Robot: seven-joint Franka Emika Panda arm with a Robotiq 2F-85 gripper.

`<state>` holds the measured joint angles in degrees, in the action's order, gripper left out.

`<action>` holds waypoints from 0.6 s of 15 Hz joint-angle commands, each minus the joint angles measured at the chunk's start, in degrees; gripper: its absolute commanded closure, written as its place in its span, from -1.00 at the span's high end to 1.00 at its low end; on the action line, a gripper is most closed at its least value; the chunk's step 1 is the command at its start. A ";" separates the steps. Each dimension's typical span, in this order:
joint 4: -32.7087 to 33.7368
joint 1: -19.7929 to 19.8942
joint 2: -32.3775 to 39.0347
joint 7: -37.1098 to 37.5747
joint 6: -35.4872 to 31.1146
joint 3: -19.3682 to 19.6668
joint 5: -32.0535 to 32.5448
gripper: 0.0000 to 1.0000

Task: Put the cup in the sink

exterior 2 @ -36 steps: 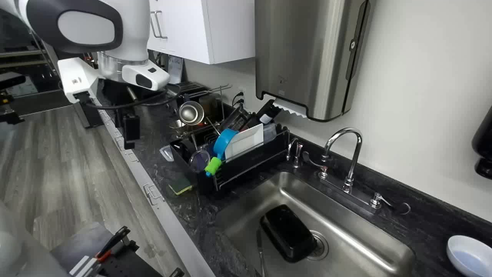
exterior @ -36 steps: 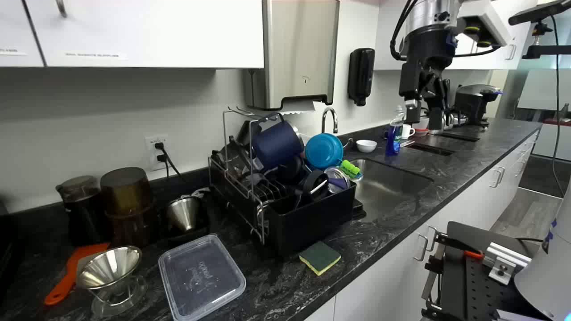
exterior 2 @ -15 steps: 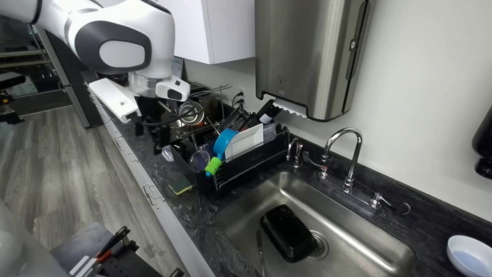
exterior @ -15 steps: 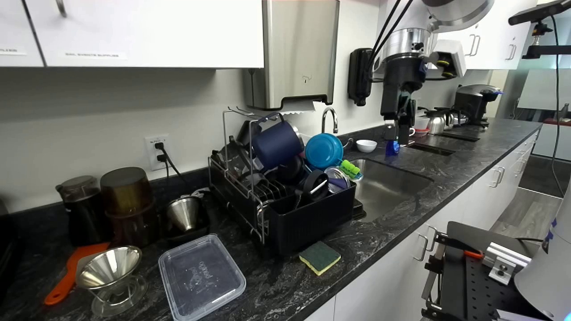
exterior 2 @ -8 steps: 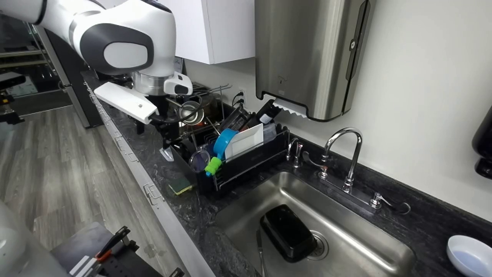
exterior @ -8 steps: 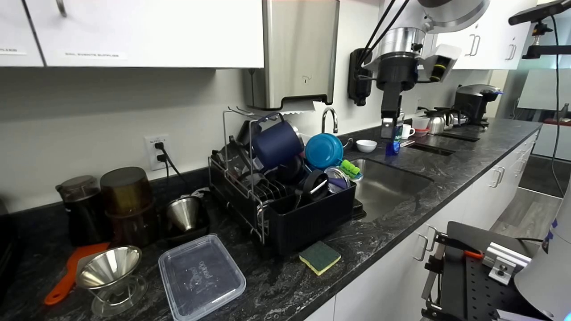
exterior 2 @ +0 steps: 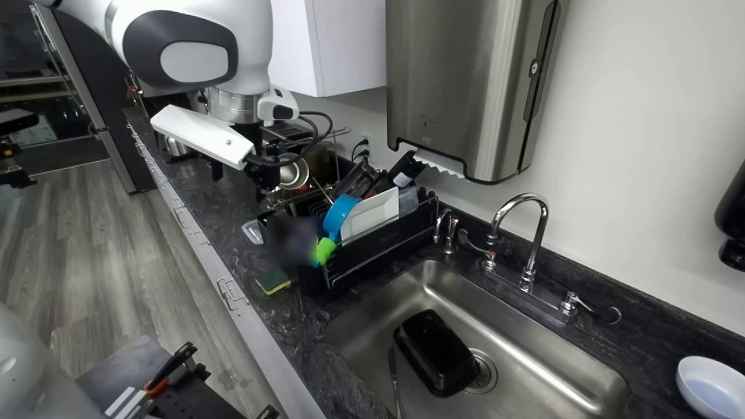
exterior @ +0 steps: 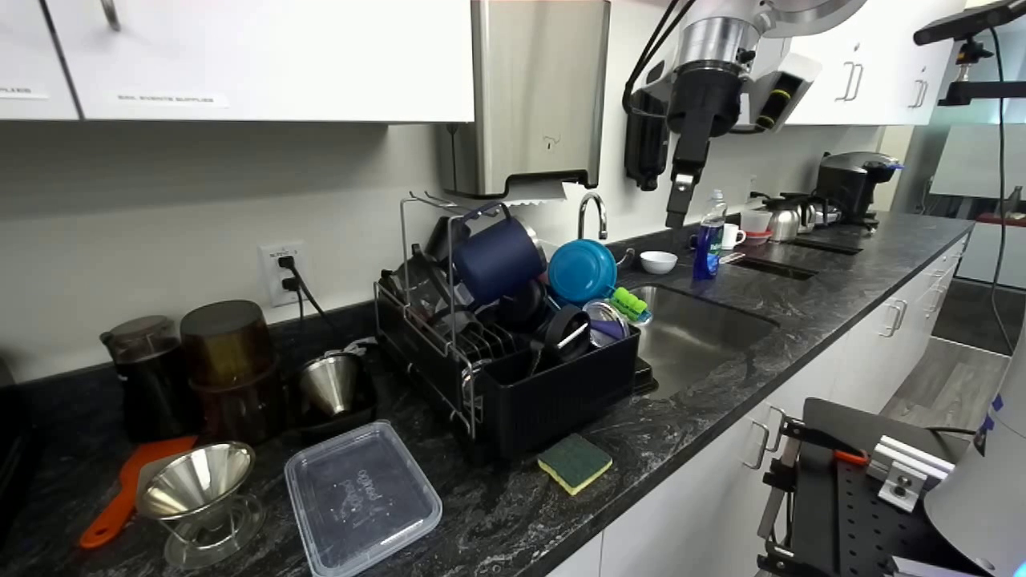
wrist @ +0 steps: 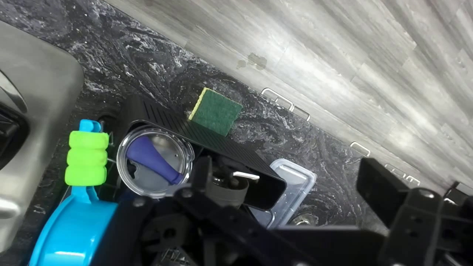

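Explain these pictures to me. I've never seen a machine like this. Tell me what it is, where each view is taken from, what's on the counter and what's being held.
The big white-and-gray machine is a robot arm. At its end is a black tool that can pinch things. Two pictures come from cameras standing away from the robot, in different places. The third comes from a camera on its wrist, looking down, so the tool looms at the bottom.

On the dark counter stands a black dish rack, crowded with kitchenware, including a dark blue mug. Near it lie a green-and-yellow sponge and a clear plastic container. The metal sink beside the rack has a black dish in it.

Nothing is held: the tool is open, up in the air.
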<state>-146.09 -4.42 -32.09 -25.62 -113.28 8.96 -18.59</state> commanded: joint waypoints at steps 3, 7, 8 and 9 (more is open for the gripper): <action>0.16 0.15 0.19 -0.03 0.16 -0.11 -0.04 1.00; 1.04 -1.04 1.62 -6.84 0.84 2.02 0.16 1.00; 1.19 -1.31 2.01 -9.18 0.10 2.74 -0.40 1.00; 1.32 -1.48 2.54 -11.49 -0.59 3.44 -0.82 1.00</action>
<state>-146.00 -4.65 -31.58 -31.07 -113.21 10.10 -18.08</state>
